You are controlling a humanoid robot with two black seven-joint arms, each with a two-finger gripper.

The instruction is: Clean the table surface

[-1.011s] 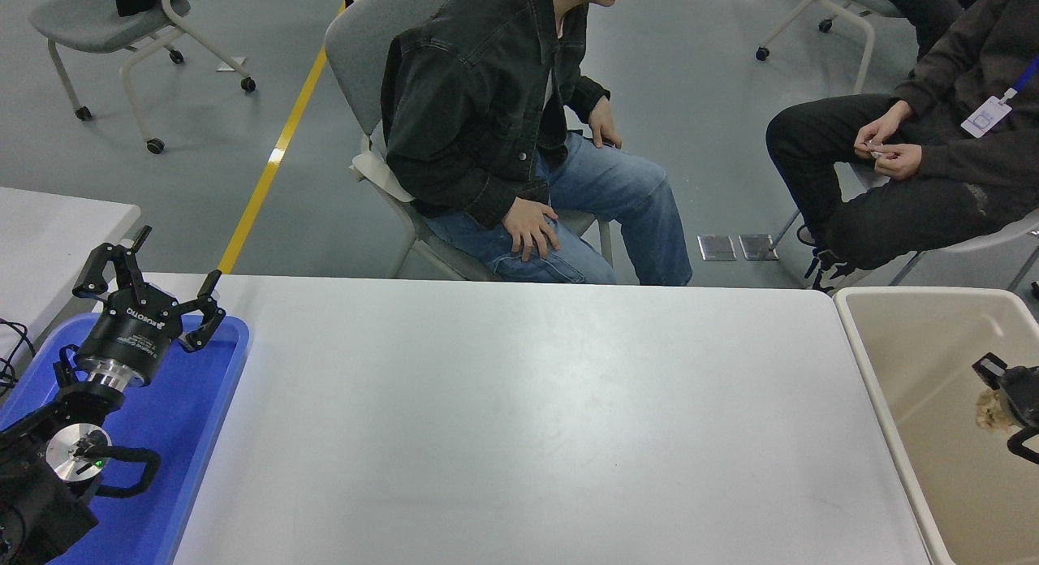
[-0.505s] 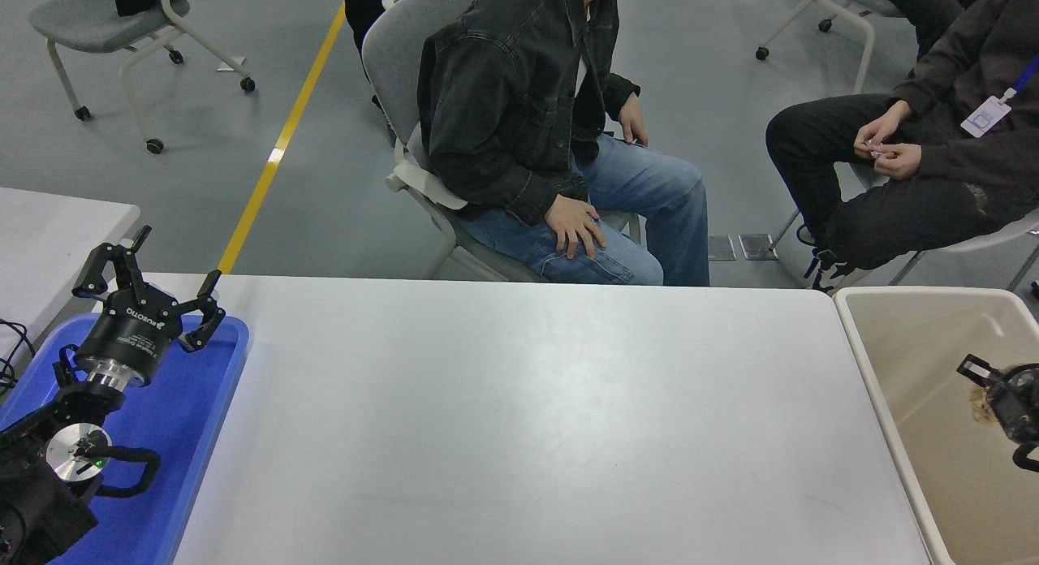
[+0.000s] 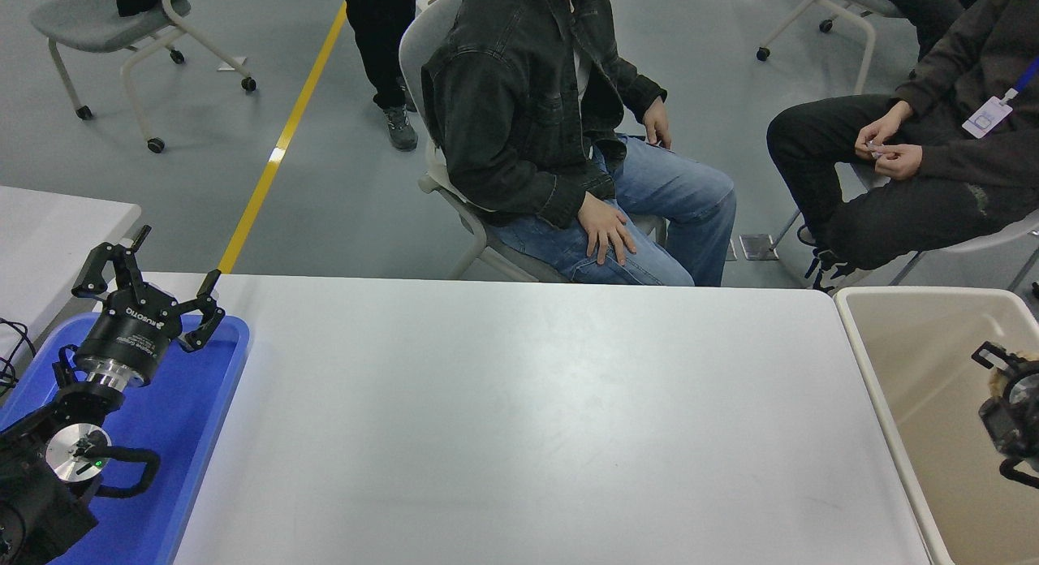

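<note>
- Since the earlier frames the right hand (image 3: 1009, 415) has shifted within the beige bin (image 3: 873, 346); it now sits a little higher and closer to the picture's right edge, and the tan, fluffy scrap (image 3: 995, 380) that showed at its tip is now only a sliver behind its upper finger.
- Nearest the camera, at the lower left, the left arm is parked over the blue tray (image 3: 213, 403), which lies on the left end of the surface.
- Its left hand (image 3: 154, 285) points away from the camera with its fingers spread wide, holding nothing.
- Filling the middle of the view is the table surface (image 3: 519, 419), white-grey and smooth with rounded corners, with only faint marks on it.
- At the right, the bin stands just beside the surface's right end; the right hand hangs inside it, cut off by the picture's edge.
- Whether that hand is pinching the scrap or has let go cannot be told, since most of it is out of frame.
- Beyond the far edge of the surface, a person in a dark jacket and blue jeans (image 3: 560, 143) sits on a grey chair, one palm on a thigh; this person and chair have slid rightward since the earlier frames.
- At the far right a second seated person in dark clothes (image 3: 917, 167) holds something small in both hands.
- Farthest back, a standing person's legs (image 3: 377, 53) have come into view by the yellow floor line (image 3: 280, 143), and an empty chair (image 3: 105, 21) stands at the top left.
</note>
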